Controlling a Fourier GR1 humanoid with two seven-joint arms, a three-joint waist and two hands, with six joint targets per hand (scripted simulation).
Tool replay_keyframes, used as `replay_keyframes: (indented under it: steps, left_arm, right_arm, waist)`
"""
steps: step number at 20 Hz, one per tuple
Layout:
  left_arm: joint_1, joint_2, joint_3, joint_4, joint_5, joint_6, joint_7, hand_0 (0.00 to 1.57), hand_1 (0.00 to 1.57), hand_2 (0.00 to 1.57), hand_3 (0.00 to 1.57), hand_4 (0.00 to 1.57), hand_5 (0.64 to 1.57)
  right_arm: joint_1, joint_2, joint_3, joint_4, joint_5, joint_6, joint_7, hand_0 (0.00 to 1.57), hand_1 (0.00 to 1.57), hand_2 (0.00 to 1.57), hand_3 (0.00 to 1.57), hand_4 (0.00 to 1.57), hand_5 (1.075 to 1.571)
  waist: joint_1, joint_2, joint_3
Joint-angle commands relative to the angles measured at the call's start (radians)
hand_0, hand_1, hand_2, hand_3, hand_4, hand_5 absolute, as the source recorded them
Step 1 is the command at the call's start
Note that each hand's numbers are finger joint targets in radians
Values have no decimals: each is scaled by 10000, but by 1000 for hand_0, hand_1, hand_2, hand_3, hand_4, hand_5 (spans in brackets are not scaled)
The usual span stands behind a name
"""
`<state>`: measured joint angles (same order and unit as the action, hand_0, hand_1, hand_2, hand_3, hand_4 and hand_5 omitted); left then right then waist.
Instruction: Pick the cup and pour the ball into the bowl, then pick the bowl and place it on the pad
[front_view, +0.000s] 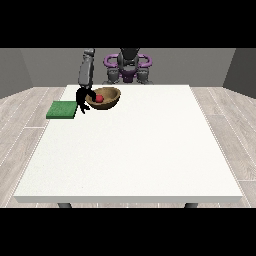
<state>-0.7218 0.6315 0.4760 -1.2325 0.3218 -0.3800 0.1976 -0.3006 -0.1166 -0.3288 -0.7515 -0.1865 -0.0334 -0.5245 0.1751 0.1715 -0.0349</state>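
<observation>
A brown wooden bowl sits at the table's far left with a red ball inside it. The black hand at the view's left is at the bowl's left rim, with a finger curled over the rim and others hanging below it. The bowl looks slightly tilted; whether it touches the table I cannot tell. A flat green pad lies just left of the hand, near the table's left edge. No cup shows anywhere. The hand at the view's right is not visible.
The white table stretches wide towards the camera. The robot's torso stands behind the far edge. Wooden floor surrounds the table.
</observation>
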Motion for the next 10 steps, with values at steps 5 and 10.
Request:
replay_keyframes:
  steps: [5, 10]
  left_arm:
    - [-170, 197, 140, 3, 352, -305, -23, 0, 0, 0, 0, 1129, 1517]
    - [67, 271, 272, 538, 445, -380, 153, 0, 0, 0, 0, 1186, 1526]
  right_arm:
    - [894, -902, 221, 410, 853, -1489, 1457, 1571, 1571, 1571, 1424, 948, 1530]
    - [879, -1936, 505, -782, 1117, -2022, 2944, 1571, 1571, 1571, 1248, 1012, 1546]
  waist:
    - [174, 646, 314]
    - [29, -203, 274]
